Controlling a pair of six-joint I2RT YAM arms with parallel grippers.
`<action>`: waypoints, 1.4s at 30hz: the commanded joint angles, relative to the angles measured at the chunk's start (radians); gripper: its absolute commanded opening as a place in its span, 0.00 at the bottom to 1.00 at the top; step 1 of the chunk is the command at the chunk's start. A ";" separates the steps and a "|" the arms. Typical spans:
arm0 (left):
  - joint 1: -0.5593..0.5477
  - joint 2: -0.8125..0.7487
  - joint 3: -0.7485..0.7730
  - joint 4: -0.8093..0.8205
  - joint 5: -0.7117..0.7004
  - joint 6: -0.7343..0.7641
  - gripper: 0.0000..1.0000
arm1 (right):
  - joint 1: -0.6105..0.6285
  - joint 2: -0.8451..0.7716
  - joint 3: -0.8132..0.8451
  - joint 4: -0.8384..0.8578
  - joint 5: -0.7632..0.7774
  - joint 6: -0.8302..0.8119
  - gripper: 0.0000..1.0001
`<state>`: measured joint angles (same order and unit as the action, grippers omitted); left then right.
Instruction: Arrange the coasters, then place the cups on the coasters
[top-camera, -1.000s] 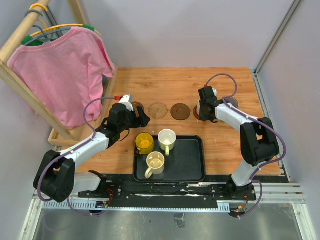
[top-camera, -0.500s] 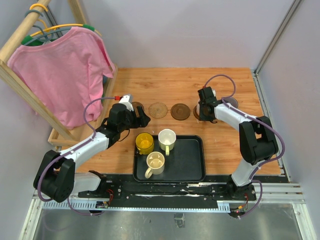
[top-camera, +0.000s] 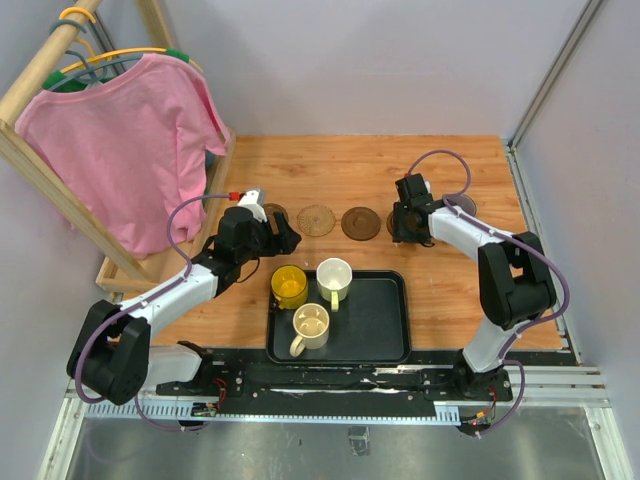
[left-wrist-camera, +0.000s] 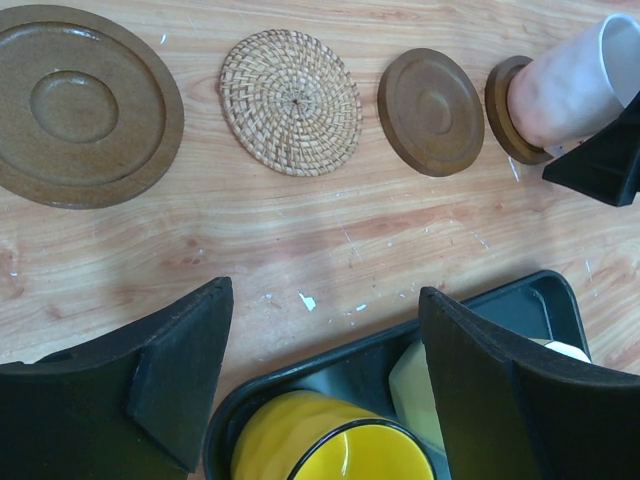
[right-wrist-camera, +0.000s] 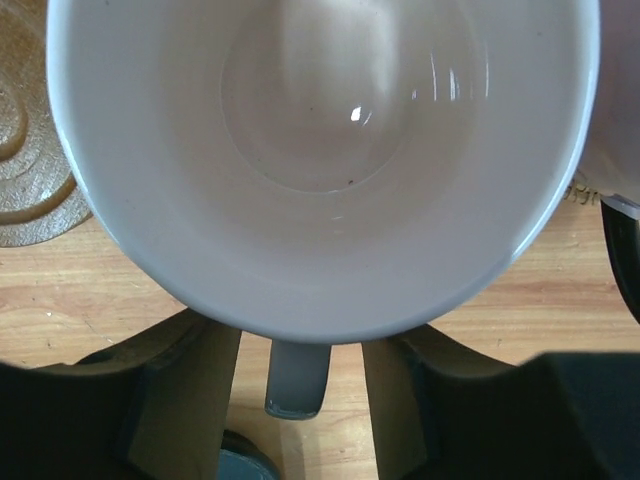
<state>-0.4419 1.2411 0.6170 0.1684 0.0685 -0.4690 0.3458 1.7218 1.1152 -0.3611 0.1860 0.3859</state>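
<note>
One scratched wooden table (top-camera: 350, 170), grey walls (top-camera: 400, 60) around. Left gripper (left-wrist-camera: 325, 320) gapes, yellow mug (left-wrist-camera: 320, 445) below it; right gripper (right-wrist-camera: 300, 345) stands apart astride the handle (right-wrist-camera: 297, 385) of the pink mug (right-wrist-camera: 320, 150), coaster (left-wrist-camera: 503, 100) beneath.

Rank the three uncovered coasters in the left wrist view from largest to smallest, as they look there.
1. ringed dark brown coaster, clearly the largest, even with its left edge cut off by the frame
2. woven coaster
3. plain dark brown coaster

All three lie flat in one row, but nearness does skew the order.
</note>
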 joint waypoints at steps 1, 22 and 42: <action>0.002 -0.011 -0.011 0.030 0.004 0.001 0.79 | 0.003 -0.043 -0.018 -0.032 0.034 0.002 0.52; 0.002 -0.043 -0.026 0.035 0.022 0.010 0.79 | 0.358 -0.560 -0.204 -0.114 0.065 0.091 0.98; -0.001 -0.018 -0.054 0.077 0.109 -0.002 0.79 | 0.684 -0.466 -0.175 -0.009 0.050 0.089 0.98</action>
<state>-0.4416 1.2163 0.5636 0.2081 0.1513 -0.4759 0.9989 1.2442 0.9112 -0.4046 0.2504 0.4568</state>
